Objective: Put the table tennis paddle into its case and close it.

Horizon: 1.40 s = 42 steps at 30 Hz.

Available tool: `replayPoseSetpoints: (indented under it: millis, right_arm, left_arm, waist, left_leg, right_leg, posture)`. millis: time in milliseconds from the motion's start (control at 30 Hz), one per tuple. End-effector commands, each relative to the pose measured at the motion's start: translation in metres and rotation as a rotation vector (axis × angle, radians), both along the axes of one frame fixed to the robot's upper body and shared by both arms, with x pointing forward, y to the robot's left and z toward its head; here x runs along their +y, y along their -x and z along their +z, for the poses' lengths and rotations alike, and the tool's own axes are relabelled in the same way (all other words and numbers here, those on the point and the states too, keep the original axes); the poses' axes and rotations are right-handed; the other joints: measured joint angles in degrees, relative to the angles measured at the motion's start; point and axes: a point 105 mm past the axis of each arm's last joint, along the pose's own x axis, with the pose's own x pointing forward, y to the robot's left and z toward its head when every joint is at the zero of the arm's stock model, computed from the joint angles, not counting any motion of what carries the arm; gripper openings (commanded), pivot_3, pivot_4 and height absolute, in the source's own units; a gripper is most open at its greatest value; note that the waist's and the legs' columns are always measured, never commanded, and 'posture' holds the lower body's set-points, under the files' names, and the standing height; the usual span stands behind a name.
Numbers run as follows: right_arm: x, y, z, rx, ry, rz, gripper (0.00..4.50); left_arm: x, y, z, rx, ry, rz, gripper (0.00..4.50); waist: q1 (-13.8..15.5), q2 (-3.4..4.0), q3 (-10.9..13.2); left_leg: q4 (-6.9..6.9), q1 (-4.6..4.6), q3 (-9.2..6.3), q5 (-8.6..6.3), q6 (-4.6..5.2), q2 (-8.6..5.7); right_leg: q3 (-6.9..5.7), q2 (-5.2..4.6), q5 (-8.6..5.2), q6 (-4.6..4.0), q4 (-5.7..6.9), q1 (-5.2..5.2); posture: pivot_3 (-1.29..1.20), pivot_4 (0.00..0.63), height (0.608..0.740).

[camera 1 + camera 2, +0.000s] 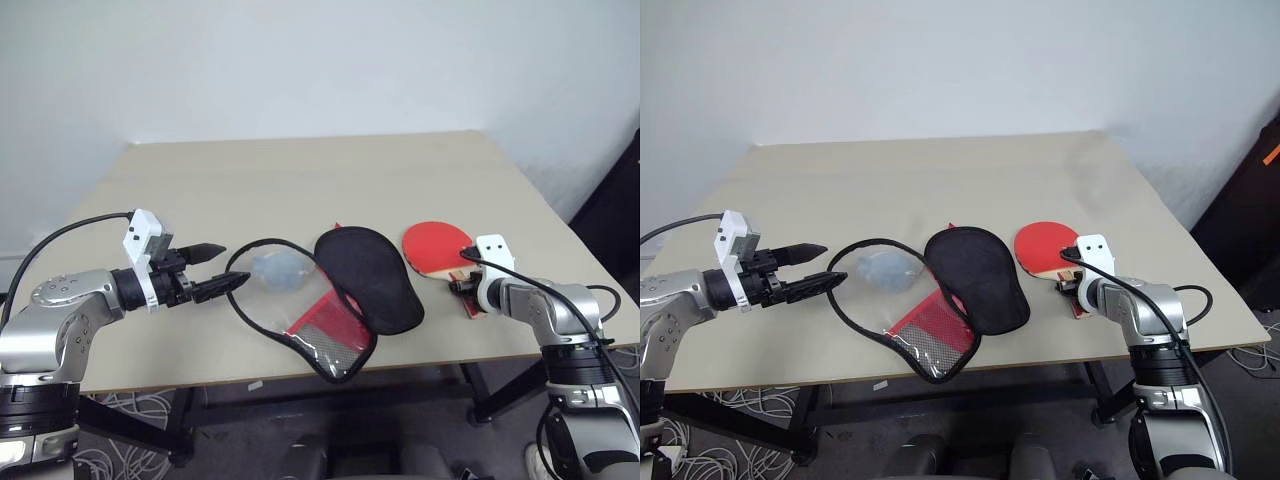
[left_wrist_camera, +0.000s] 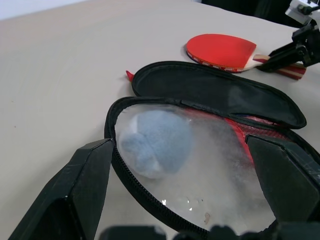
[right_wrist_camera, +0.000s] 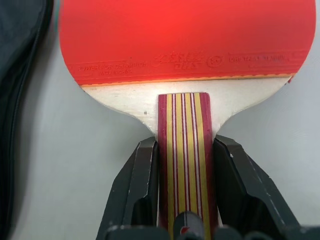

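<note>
The table tennis paddle (image 1: 437, 246) lies flat on the table, red face up, its striped handle toward me. My right gripper (image 3: 182, 145) is shut on that handle, one black finger (image 3: 142, 175) pressed against each side. Left of the paddle, the case (image 1: 305, 315) lies unzipped: its black fabric half (image 1: 370, 280) is folded out to the right, and the clear and red half faces up. My left gripper (image 1: 233, 265) hangs open just off the case's left rim, touching nothing. In the left wrist view the case (image 2: 215, 90) spreads between its fingers.
A small grey-blue soft lump (image 1: 283, 270) sits inside the clear half of the case. The beige table (image 1: 300, 180) stretches bare behind everything. Its front edge runs close to the case and to my right hand. Cables lie on the floor below.
</note>
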Motion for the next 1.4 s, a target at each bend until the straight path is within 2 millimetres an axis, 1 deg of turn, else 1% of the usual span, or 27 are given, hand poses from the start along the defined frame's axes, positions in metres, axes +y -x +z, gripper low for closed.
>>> replayPoseSetpoints:
  millis: [33, 133, 200, 300, 367, 467, 633, 767, 1000, 1167, 1200, 1267, 1400]
  right_arm:
    - [0.03, -0.019, 0.057, -0.212, -0.068, 0.062, 1.19]
    - [0.053, -0.021, 0.073, -0.255, -0.117, 0.112, 1.19]
    - [0.07, -0.016, 0.075, -0.252, -0.129, 0.159, 1.19]
    - [0.098, -0.005, 0.071, -0.231, -0.156, 0.223, 1.19]
    - [0.11, 0.002, 0.066, -0.212, -0.168, 0.252, 1.19]
    - [0.123, 0.01, 0.054, -0.18, -0.169, 0.278, 1.19]
    - [0.135, 0.017, 0.034, -0.119, -0.171, 0.292, 1.19]
    - [0.137, 0.018, 0.019, -0.082, -0.162, 0.276, 1.19]
    - [0.137, 0.013, 0.005, -0.06, -0.14, 0.264, 1.19]
    - [0.135, 0.009, 0.003, -0.071, -0.123, 0.26, 1.19]
    - [0.135, 0.009, 0.004, -0.073, -0.121, 0.261, 1.91]
    - [0.134, 0.009, 0.006, -0.075, -0.116, 0.27, 2.42]
    - [0.131, 0.018, 0.024, -0.075, -0.13, 0.359, 3.77]
  left_arm:
    - [-0.001, 0.0, 0.013, -0.052, -0.007, -0.008, 4.5]
    - [-0.001, 0.0, 0.012, -0.05, -0.009, -0.008, 4.5]
    - [-0.001, 0.0, 0.012, -0.049, -0.011, -0.007, 4.5]
    - [0.0, 0.0, 0.013, -0.049, -0.011, -0.006, 4.5]
    - [0.0, 0.0, 0.012, -0.048, -0.01, -0.005, 4.5]
    - [0.0, 0.001, 0.012, -0.045, -0.01, -0.004, 4.5]
    - [0.001, 0.001, 0.011, -0.042, -0.009, 0.003, 4.5]
    - [0.001, 0.001, 0.011, -0.04, -0.008, 0.005, 4.5]
    - [0.001, 0.003, 0.01, -0.038, -0.006, 0.01, 4.5]
    - [0.001, 0.004, 0.009, -0.039, -0.004, 0.018, 4.5]
    - [0.001, 0.005, 0.008, -0.039, -0.003, 0.02, 4.5]
    - [0.002, 0.006, 0.008, -0.039, -0.002, 0.022, 4.5]
    - [0.01, 0.009, 0.013, -0.045, -0.012, 0.039, 4.5]
  waist:
    - [-0.3, 0.03, 0.0]
    - [-1.0, 0.04, 0.0]
    - [-1.1, 0.04, 0.0]
    - [-1.1, 0.02, 0.0]
    - [-1.2, 0.03, 0.0]
    - [-1.1, 0.05, 0.0]
    - [-1.2, 0.06, 0.0]
    - [-1.2, 0.05, 0.0]
    - [-1.2, 0.05, 0.0]
    - [-1.3, 0.05, 0.0]
    - [-1.3, 0.05, 0.0]
    - [-1.2, 0.05, 0.0]
    - [-1.2, 0.05, 0.0]
  left_leg:
    - [-0.03, -0.01, 0.0, 0.0, 0.0, 0.02]
    - [-0.12, -0.02, -0.03, 0.05, -0.06, 0.02]
    - [-0.15, -0.02, -0.06, 0.06, -0.08, 0.02]
    - [-0.17, 0.0, -0.11, 0.06, -0.07, -0.01]
    - [-0.17, 0.0, -0.11, 0.06, -0.07, 0.0]
    - [-0.18, 0.01, -0.11, 0.07, -0.08, 0.0]
    - [-0.18, 0.0, -0.1, 0.07, -0.09, -0.02]
    - [-0.27, 0.02, -0.1, 0.1, -0.13, 0.01]
    - [-0.33, 0.03, -0.08, 0.14, -0.19, 0.0]
    - [-0.35, 0.07, -0.09, 0.15, -0.2, 0.01]
    - [-0.35, 0.08, -0.09, 0.15, -0.21, 0.01]
    - [-0.35, 0.08, -0.09, 0.15, -0.21, 0.0]
    - [-0.35, 0.07, -0.1, 0.15, -0.21, 0.0]
  right_leg:
    - [0.03, 0.02, 0.0, -0.01, 0.01, -0.04]
    - [0.04, 0.02, 0.01, -0.02, 0.02, -0.09]
    - [0.04, 0.02, 0.01, -0.02, 0.02, -0.1]
    - [0.0, 0.02, 0.01, -0.02, 0.0, -0.1]
    - [0.01, 0.02, 0.01, -0.03, 0.01, -0.15]
    - [0.01, 0.02, 0.01, -0.03, 0.02, -0.2]
    - [0.02, 0.01, 0.02, -0.03, 0.03, -0.23]
    - [0.02, 0.03, 0.02, -0.04, 0.03, -0.27]
    - [0.02, 0.03, 0.03, -0.05, 0.03, -0.29]
    - [0.02, 0.03, 0.03, -0.06, 0.04, -0.27]
    - [0.02, 0.03, 0.03, -0.06, 0.04, -0.26]
    - [0.01, 0.03, 0.03, -0.06, 0.04, -0.25]
    - [0.01, 0.02, 0.03, -0.06, 0.03, -0.25]
  posture:
    - [0.0, 0.0, 0.698]
    - [0.0, 0.0, 0.698]
    - [0.0, 0.0, 0.698]
    - [0.0, 0.0, 0.698]
    - [0.0, 0.0, 0.698]
    - [0.0, 0.0, 0.698]
    - [0.0, 0.0, 0.698]
    - [0.0, 0.0, 0.698]
    - [0.0, 0.0, 0.698]
    - [0.0, 0.0, 0.698]
    - [0.0, 0.0, 0.698]
    - [0.0, 0.0, 0.698]
    - [0.0, 0.0, 0.698]
